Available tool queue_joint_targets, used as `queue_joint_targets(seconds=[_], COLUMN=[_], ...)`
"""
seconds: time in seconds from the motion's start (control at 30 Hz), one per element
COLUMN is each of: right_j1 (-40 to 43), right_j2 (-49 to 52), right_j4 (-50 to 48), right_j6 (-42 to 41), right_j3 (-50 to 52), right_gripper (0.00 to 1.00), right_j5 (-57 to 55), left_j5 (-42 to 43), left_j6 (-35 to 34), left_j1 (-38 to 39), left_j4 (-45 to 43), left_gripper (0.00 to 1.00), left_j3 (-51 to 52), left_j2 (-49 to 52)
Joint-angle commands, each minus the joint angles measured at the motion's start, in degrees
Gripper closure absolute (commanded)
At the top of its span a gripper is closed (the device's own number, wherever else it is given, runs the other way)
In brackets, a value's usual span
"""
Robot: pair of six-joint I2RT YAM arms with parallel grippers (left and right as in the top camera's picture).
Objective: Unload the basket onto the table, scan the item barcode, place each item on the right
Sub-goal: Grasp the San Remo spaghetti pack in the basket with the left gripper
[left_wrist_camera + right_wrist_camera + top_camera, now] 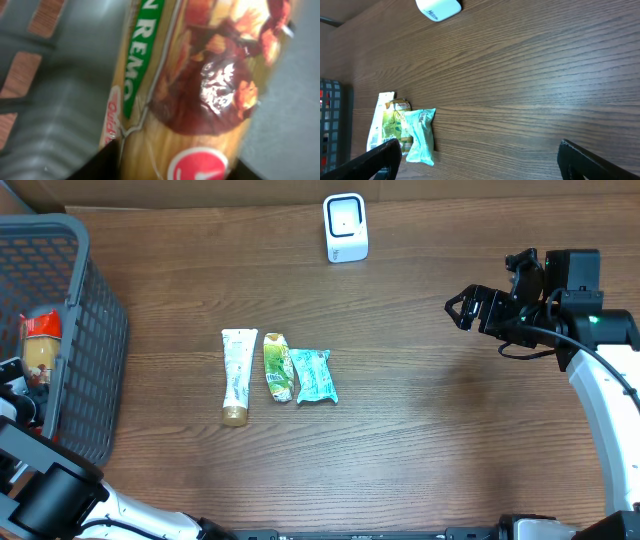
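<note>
The item, a yellow and red pasta packet [200, 90] with a green label strip, fills the left wrist view and stands in the grey basket [90, 330]. My left gripper [177, 165] is down inside the basket, and both dark fingers press against the packet's sides. From overhead the packet's red top [40, 345] and much of its yellow body show inside the basket. The white barcode scanner [346, 227] stands at the table's far edge. My right gripper [462, 308] hangs open over bare table at the right, holding nothing.
A white tube [237, 376], a green packet [277, 367] and a teal packet [314, 375] lie side by side mid-table. The right wrist view shows the teal packet [420, 136] and the scanner [439, 8]. The basket's mesh walls close in around the left gripper.
</note>
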State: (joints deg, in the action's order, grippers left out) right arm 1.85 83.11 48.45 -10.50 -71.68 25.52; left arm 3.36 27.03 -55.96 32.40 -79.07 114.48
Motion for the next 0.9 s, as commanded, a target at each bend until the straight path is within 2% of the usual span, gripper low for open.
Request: queue_joint_targets(seconds=[0.0, 0.03, 0.07, 0.43, 0.87], right_j1=[0.1, 0.1, 0.1, 0.1, 0.1], right_j2=[0.3, 0.3, 0.3, 0.3, 0.3], right_j4=[-0.4, -0.4, -0.4, -0.9, -1.6], right_j6=[0.0, 0.0, 0.0, 0.0, 0.0], right_j3=[-1.1, -1.1, -1.1, -1.1, -1.1], right_gripper=[0.00, 0.00, 0.00, 0.00, 0.00], right_j5=[0.7, 0.7, 0.7, 0.7, 0.7], left_j5=[2.1, 2.6, 3.0, 6.3, 9.0], left_j6=[-0.5, -0.5, -0.7, -3.8, -14.9], left_j1=[0.2, 0.2, 0.2, 0.4, 5.7], left_j4=[2.1, 2.3, 2.5, 9.5, 18.4], left_gripper=[0.83, 0.94, 0.96, 0.96, 0.96], left_j3=[1.8, 1.8, 1.8, -3.7, -21.8], left_j2=[3.9, 3.9, 3.9, 0.6, -16.7])
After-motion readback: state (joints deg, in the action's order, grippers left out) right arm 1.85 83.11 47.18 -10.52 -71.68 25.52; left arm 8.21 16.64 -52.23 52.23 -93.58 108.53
